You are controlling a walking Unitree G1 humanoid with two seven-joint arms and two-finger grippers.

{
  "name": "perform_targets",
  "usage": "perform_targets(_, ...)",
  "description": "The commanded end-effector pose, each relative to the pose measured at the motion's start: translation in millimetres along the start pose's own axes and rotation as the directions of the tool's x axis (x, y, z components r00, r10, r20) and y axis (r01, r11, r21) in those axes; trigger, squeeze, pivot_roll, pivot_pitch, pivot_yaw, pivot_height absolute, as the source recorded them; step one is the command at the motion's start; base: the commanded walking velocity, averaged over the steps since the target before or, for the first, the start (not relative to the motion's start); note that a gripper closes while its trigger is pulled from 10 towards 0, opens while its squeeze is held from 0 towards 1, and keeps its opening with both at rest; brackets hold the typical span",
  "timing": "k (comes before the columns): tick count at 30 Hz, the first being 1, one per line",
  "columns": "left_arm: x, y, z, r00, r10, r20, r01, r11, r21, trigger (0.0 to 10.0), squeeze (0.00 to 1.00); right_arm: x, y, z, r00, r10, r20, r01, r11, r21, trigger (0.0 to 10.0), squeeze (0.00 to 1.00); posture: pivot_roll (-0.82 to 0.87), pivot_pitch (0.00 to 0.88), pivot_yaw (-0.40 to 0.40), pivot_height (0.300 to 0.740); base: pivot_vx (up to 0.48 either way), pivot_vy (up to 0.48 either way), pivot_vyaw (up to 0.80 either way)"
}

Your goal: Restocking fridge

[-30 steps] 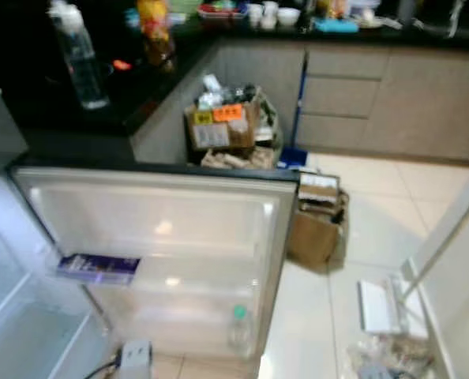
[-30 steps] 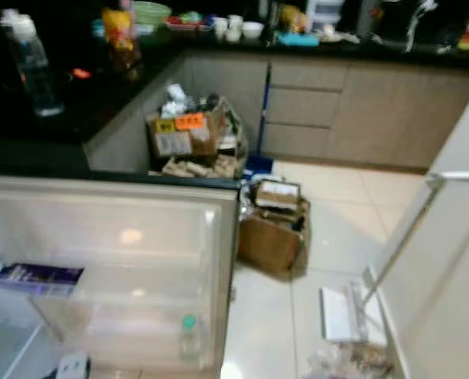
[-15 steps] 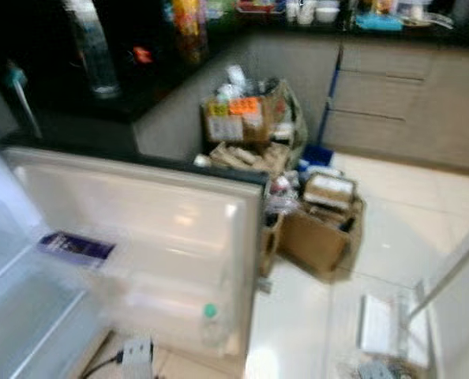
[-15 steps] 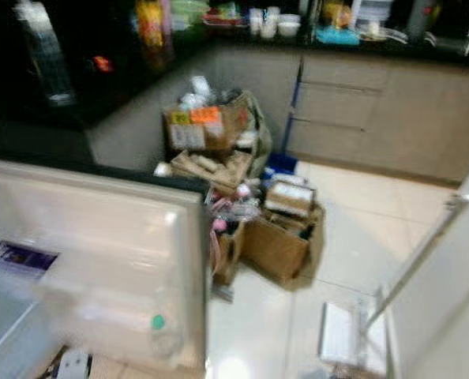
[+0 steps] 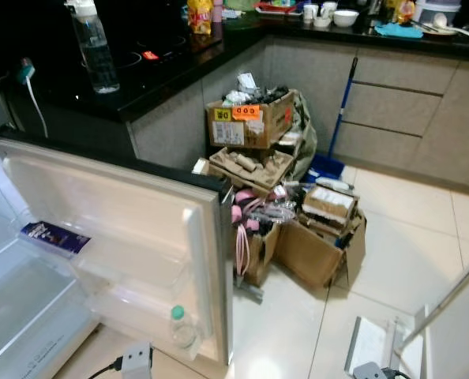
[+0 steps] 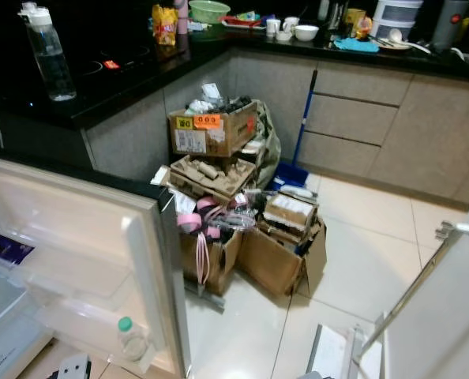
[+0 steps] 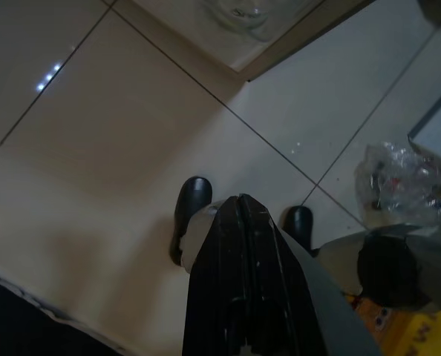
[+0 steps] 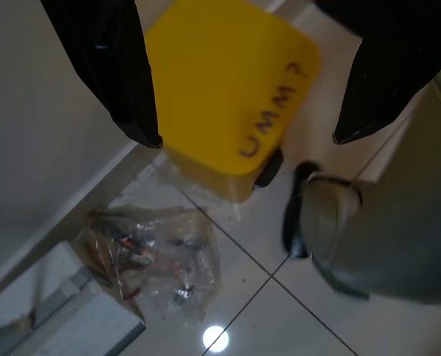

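A kitchen with pale floor tiles. Leftmost, the open fridge door (image 5: 140,237) has a small bottle (image 5: 181,328) on its bottom shelf: light, slippery, best taken at mid-body. Left tool (image 7: 243,204) clenched, idle; right tool (image 8: 246,137) released above a yellow box (image 8: 228,89).

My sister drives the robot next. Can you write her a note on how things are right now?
Left gripper: shut, empty, hanging over the floor.
Right gripper: open, hanging above a yellow box, not gripping it.
Fridge door stands open. Its lowest shelf holds a bottle; a purple box sits higher up.
More bottles wait on the counter, like the clear one.
Left: pick items, load the fridge, close the door.
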State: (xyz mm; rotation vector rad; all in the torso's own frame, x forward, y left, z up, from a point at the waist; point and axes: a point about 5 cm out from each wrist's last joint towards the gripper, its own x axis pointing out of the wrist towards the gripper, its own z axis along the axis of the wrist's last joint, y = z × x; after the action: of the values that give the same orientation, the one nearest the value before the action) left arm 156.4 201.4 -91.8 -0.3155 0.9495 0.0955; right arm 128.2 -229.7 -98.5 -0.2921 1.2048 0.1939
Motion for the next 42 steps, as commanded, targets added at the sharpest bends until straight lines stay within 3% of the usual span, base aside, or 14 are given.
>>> perform_targets(1, -0.9, 1.7, -3.9, 1.0, 0.01, -0.013, -0.011, 1.0, -0.008, 10.0, 0.0, -0.3, -2.8, 2.7, 1.0, -0.004, 0.007, 0.004, 1.0, -0.011, 10.0, 0.0, -0.09, 0.0, 0.015, 0.74, 0.0, 0.0, 0.79)
perform_targets(37, -0.8, -0.3, -6.1, 1.0, 0.0, -0.024, 0.0, 1.0, 0.004, 10.0, 0.0, -0.2, -2.5, 4.6, 1.0, -0.011, 0.025, 0.012, 1.0, -0.02, 10.0, 0.0, -0.1, 0.0, 0.019, 0.74, 0.0, 0.0, 0.79)
perform_targets(42, -1.3, 0.2, -7.7, 0.999, -0.01, -0.04, 0.012, 0.999, 0.037, 10.0, 0.0, -0.4, -5.2, 3.7, 0.998, -0.052, 0.018, 0.052, 0.998, -0.017, 10.0, 0.0, -0.1, 0.0, 0.018, 0.74, 0.0, -0.299, 0.14)
